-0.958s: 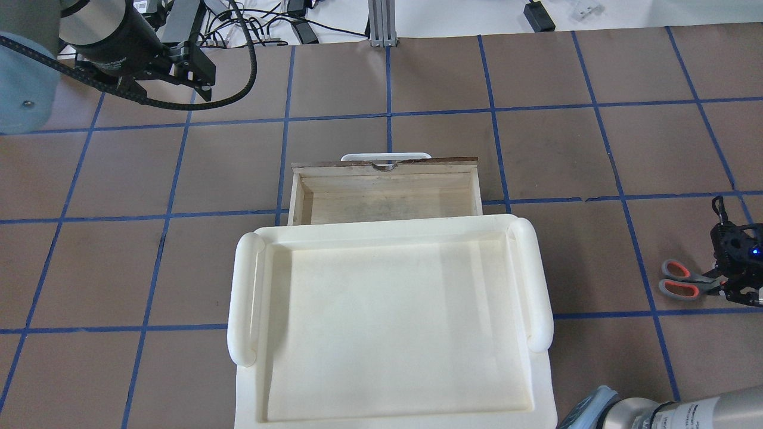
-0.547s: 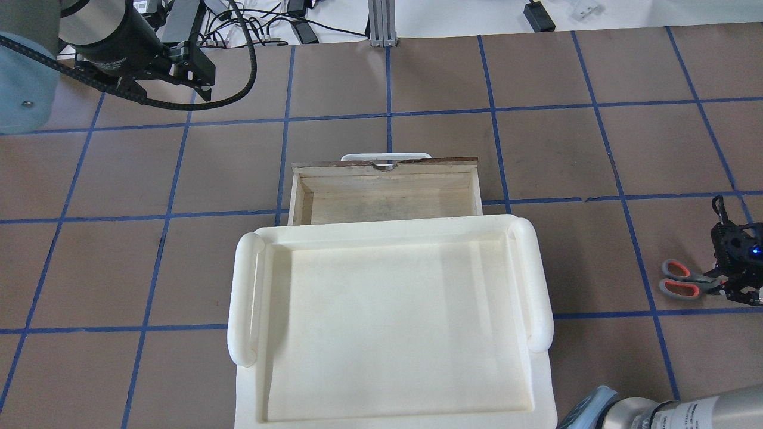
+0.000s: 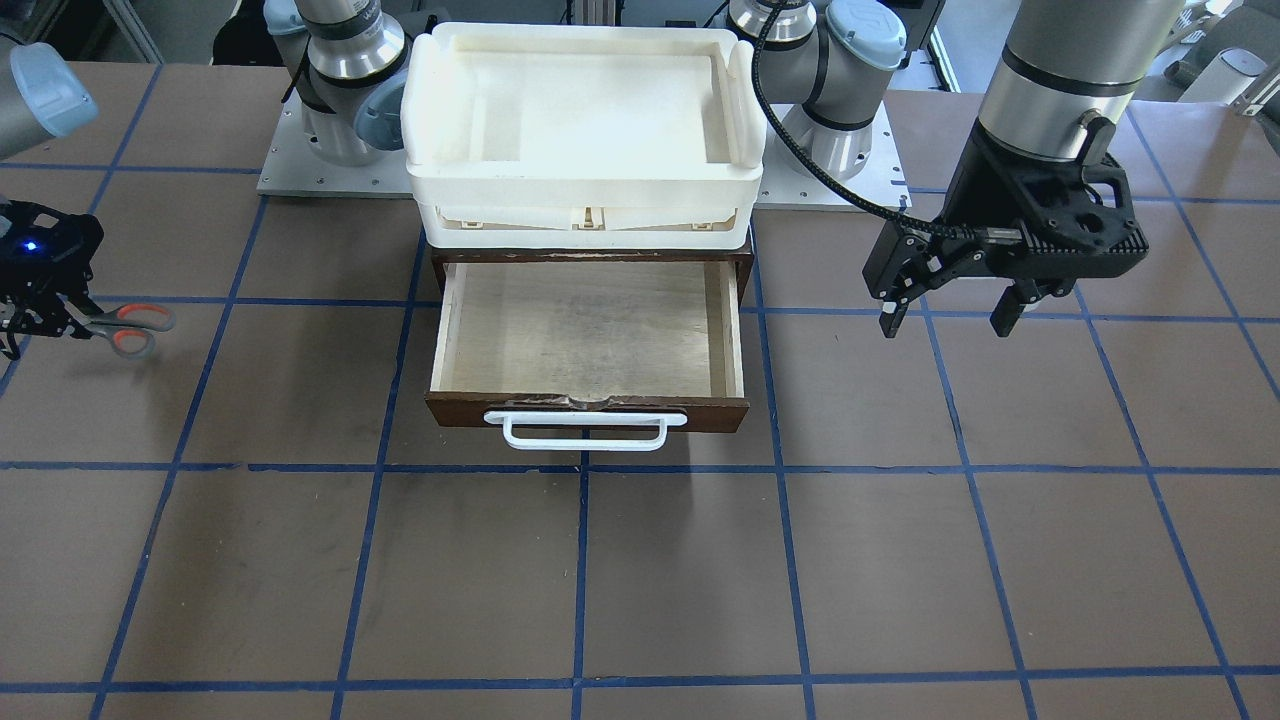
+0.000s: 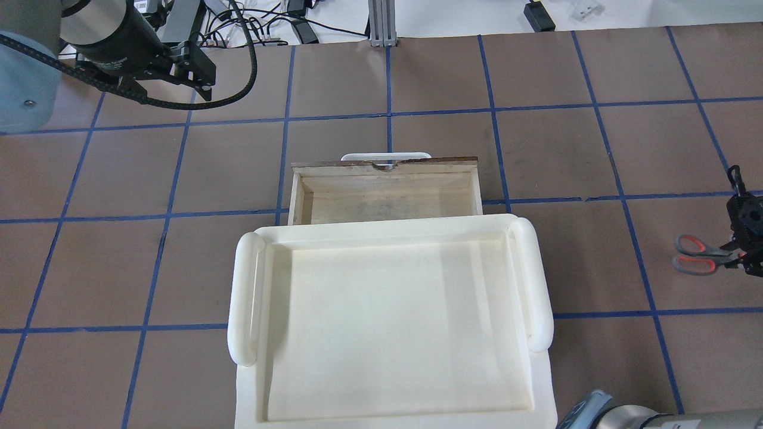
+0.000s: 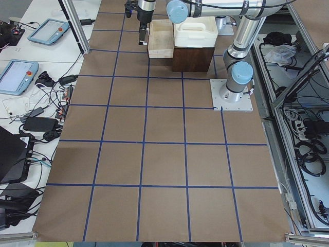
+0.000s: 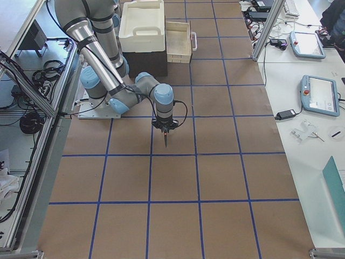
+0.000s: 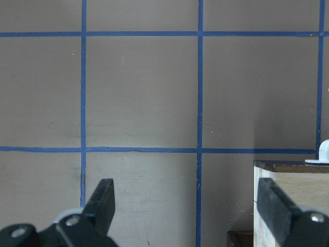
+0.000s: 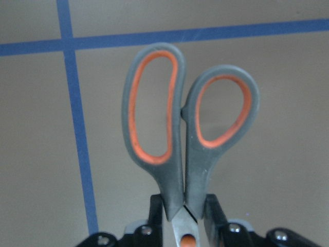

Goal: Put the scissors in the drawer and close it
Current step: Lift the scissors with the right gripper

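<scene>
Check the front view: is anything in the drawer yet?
No, the drawer shows a bare plywood floor; the scissors are clamped in the right gripper, well off to one side.

One pair of scissors [image 4: 694, 255]. One drawer [image 3: 585, 330], bearing one white bar handle [image 3: 585, 432]. One white tray [image 4: 387, 322] above the drawer. Two pincers: the left pincer [image 3: 945, 322] on one side of the drawer, the right pincer [image 8: 184, 216] on the other.

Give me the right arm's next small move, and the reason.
Probably lift the scissors higher off the table. The right gripper is shut on them near the pivot, well off to one side of the table, and the drawer stands open and empty.
</scene>
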### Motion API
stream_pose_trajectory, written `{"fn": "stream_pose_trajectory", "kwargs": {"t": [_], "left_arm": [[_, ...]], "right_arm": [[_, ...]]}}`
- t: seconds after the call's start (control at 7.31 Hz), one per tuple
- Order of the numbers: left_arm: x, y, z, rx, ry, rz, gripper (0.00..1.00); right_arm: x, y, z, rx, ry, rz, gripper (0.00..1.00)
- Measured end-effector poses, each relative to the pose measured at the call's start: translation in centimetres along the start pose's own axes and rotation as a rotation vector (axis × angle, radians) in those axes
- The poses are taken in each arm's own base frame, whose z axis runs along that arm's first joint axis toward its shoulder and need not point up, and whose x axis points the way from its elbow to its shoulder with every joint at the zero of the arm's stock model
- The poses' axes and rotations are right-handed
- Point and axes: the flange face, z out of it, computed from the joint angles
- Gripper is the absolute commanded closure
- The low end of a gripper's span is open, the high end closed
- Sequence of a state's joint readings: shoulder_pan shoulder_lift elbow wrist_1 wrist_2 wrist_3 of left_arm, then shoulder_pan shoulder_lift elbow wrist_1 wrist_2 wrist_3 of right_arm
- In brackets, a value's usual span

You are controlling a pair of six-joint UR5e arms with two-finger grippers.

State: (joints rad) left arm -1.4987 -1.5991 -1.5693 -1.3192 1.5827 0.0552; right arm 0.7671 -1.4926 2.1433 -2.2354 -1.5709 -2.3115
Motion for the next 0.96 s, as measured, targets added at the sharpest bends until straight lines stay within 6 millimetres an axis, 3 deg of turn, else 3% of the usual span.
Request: {"fn": "stream_pose_trajectory", "kwargs": {"t": [0.27,0.41,0.68,0.96], "left_arm": [[0.0,0.0,-0.1,0.002,0.0,-0.001,0.0],[-0.1,0.0,-0.3,0.006,0.0,-0.001,0.0],[-0.1,0.1,-0.5,0.007,-0.001,-0.002,0.0],[-0.1,0.1,-0.5,0.007,-0.002,-0.002,0.0]], "right_arm": [[3.3,-1.8,-6.6,0.01,-0.002,-0.048,0.97],[4.9,-4.0,-10.2,0.007,0.002,-0.059,0.99],[7.0,-11.0,-16.3,0.002,0.02,-0.054,1.0],[8.1,-18.9,-20.2,-0.006,0.062,-0.052,1.0]]}}
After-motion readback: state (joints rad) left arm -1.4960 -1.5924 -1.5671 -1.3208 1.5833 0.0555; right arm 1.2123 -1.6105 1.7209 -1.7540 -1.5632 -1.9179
